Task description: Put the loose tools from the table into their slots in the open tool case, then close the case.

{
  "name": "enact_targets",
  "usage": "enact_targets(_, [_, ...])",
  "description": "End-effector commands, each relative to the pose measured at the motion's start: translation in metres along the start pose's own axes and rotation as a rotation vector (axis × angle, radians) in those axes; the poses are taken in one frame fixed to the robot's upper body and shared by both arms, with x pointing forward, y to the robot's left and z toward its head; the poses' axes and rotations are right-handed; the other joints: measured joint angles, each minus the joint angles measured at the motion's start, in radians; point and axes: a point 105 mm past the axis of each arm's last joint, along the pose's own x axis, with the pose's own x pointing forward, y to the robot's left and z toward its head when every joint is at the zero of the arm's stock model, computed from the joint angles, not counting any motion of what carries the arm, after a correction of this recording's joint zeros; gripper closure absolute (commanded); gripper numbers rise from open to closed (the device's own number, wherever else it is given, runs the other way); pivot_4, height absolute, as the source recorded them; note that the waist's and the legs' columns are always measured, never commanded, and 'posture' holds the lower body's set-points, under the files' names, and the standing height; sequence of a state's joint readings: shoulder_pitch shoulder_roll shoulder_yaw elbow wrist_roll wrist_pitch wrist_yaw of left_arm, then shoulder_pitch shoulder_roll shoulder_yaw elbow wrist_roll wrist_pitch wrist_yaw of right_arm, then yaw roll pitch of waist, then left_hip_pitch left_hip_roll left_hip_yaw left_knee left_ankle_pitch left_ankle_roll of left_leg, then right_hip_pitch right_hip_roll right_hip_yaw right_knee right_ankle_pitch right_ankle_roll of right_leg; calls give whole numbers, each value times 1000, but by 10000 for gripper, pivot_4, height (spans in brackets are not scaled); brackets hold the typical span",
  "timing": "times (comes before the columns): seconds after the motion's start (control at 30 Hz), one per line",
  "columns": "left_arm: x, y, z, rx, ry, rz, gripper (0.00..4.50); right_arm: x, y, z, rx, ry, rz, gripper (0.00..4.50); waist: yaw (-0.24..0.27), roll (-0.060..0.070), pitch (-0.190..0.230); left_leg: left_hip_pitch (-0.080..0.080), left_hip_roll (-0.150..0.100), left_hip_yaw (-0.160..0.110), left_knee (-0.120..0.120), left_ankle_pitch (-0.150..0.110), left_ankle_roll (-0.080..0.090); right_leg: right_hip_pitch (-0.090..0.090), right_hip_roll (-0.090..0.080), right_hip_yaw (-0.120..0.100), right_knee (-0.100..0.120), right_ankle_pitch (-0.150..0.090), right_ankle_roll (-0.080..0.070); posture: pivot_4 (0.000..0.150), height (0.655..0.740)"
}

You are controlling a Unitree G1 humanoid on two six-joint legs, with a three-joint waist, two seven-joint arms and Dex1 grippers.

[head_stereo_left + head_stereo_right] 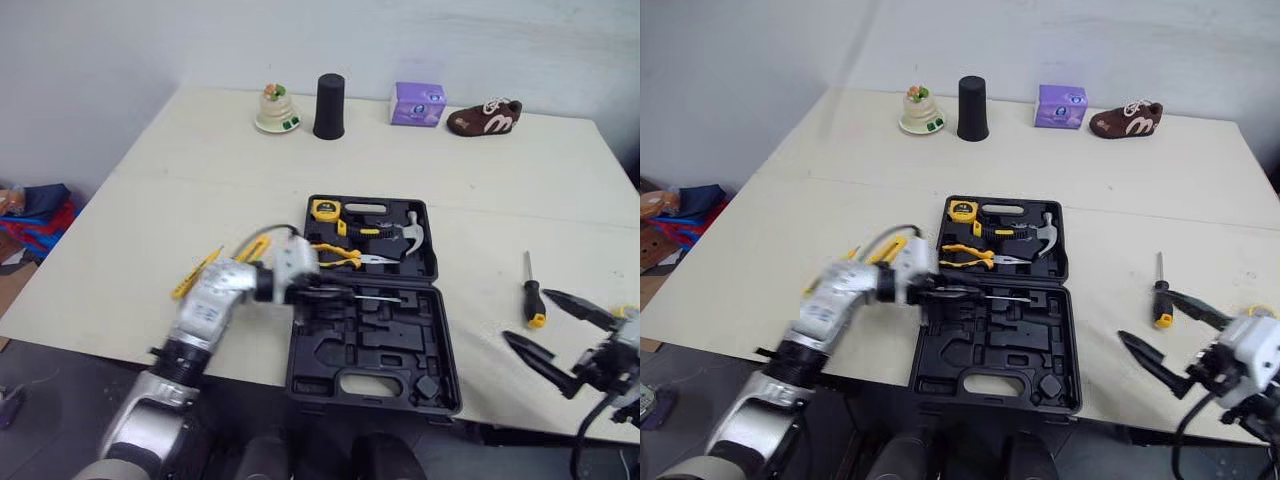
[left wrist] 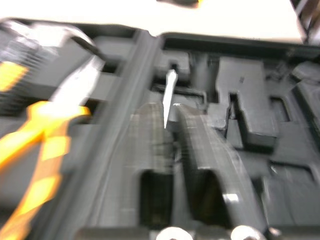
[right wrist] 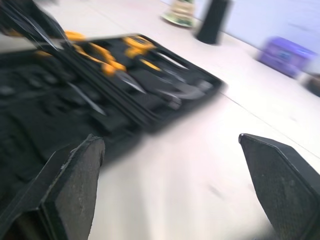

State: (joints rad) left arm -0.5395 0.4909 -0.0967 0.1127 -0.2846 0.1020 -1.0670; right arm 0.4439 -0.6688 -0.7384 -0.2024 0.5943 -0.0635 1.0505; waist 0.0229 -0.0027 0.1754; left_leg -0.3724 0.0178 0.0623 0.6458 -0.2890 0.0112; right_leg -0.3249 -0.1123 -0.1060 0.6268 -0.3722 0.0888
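No writing is legible anywhere; the purple box's print is too small.

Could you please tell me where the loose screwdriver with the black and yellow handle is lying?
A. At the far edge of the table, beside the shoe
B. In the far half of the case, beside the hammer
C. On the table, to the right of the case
C: the screwdriver lies flat on the bare table, apart from the open tool case and on its right side.
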Motion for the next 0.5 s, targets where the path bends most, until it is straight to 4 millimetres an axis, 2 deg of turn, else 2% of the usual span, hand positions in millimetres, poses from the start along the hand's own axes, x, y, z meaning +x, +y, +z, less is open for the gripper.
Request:
enact_targets(0.03, [-37, 14, 23, 52, -85, 123, 17752, -41, -28, -5, -55, 55, -131, 0, 0, 0, 0, 0, 0, 0, 0, -1, 1, 0, 0, 0, 0, 0, 0, 1500, 7341])
enact_targets(0.13, [-105, 31, -18, 64, 162, 318, 3373, -83, -52, -23, -126, 136, -312, 0, 0, 0, 1, 2, -1, 0, 0, -4, 4, 2, -1, 0, -2, 0, 0, 1500, 7341])
enact_targets(0.17, [-133, 34, -33, 43, 244, 390, 400, -95, -59, -24, -184, 146, -379, 0, -2, 0, 2, 2, -1, 1, 0, -4, 4, 2, -2, 1, -3, 0, 1, 1500, 7341])
enact_targets(0.23, [-181, 36, -46, 9, 311, 549, 400, -113, -69, -27, -204, 153, -495, 0, -11, 0, 6, 2, -1, 3, -1, -8, 8, 1, -2, 2, -3, 0, 2, 1500, 7341])
enact_targets(0.3, [-226, 34, -47, 2, 365, 681, 400, -130, -68, -37, -167, 179, -561, 0, -20, -1, 9, 2, 0, 2, -2, -8, 8, 0, -2, 2, -2, 0, 2, 1500, 7341])
enact_targets(0.43, [-287, 33, -39, -29, 406, 915, 400, -157, -64, -54, -102, 262, -617, 0, -21, -2, 11, 2, 2, 0, -2, -10, 3, -1, -2, 2, -1, -1, 1, 1500, 7341])
enact_targets(0.5, [-317, 22, -47, -59, 476, 1000, 400, -173, -65, -62, -53, 306, -674, 0, -22, 0, 12, 2, 1, 0, -2, -10, 2, 0, -4, 2, -1, 0, 1, 1500, 7341])
